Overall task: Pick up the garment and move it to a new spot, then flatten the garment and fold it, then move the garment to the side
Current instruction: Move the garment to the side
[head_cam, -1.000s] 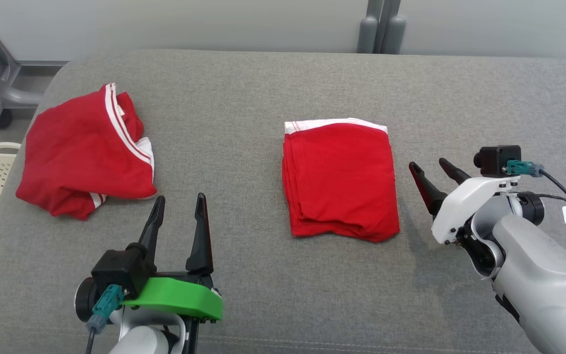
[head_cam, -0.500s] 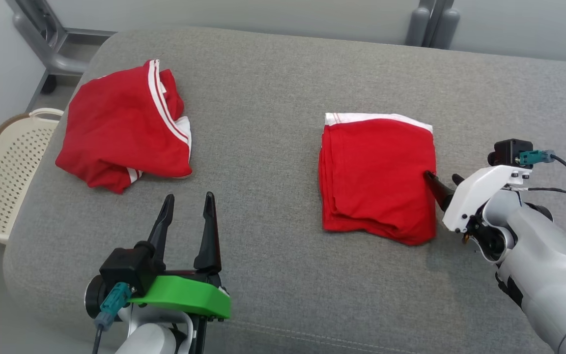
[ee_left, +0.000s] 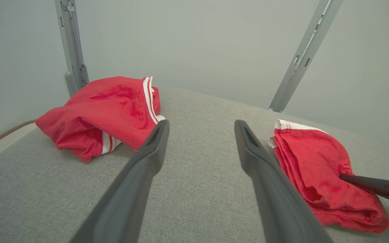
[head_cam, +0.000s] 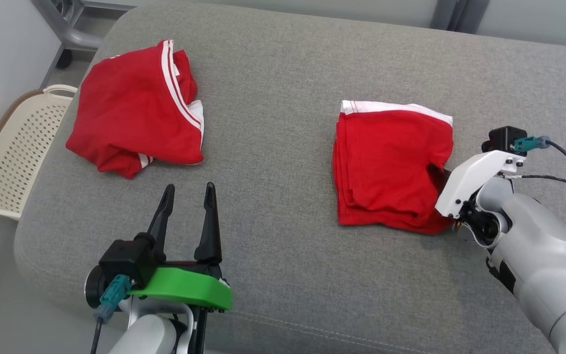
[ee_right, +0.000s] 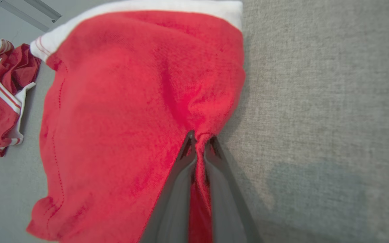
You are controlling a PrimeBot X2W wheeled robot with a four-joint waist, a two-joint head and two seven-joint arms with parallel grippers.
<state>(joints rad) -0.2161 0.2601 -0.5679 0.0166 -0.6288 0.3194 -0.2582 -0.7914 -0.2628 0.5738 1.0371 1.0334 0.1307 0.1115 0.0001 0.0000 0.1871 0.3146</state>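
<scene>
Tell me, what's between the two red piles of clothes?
Bare grey fabric cushion separates the crumpled red garment from the folded red garment in the head view.

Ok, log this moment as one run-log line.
phase: grasp | right gripper: shut on folded garment, right edge | left gripper: open, empty | crumpled garment: on grey cushion, left side

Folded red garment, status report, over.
Right gripper shut on folded red garment, right edge. Left gripper open, empty. Crumpled red garment lies apart, left.
</scene>
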